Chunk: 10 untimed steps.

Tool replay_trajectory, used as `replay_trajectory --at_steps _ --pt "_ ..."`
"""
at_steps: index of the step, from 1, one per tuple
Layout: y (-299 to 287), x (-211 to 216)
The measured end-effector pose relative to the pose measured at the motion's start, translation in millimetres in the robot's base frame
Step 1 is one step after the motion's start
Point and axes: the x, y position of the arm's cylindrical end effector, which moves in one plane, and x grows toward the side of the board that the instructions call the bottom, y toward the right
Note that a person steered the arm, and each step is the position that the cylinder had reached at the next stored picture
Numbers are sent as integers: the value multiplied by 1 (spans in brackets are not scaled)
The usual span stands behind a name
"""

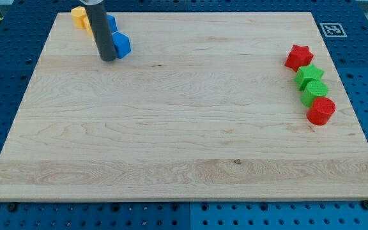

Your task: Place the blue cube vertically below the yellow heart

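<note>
The blue cube (122, 45) lies near the view's top left of the wooden board (184, 147). My tip (107, 59) stands right at its left side, touching or nearly touching it. The rod hides part of a second blue block (112, 23) just above the cube. A yellow block (80, 17), whose shape is partly hidden by the rod, sits at the top left corner, up and left of the cube. The cube is below and to the right of the yellow block.
At the view's right edge stands a column of blocks: a red star (298, 57), a green star (309, 76), a green rounded block (314, 92) and a red cylinder (321, 110). A fiducial tag (331, 29) lies off the board's top right corner.
</note>
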Motion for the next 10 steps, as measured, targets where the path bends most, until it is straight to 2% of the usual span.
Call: replay_trajectory --at_steps 2,5,8,10 --pt "64 2" --pt "70 -22" --pt "7 -26" --pt "-18 -45"
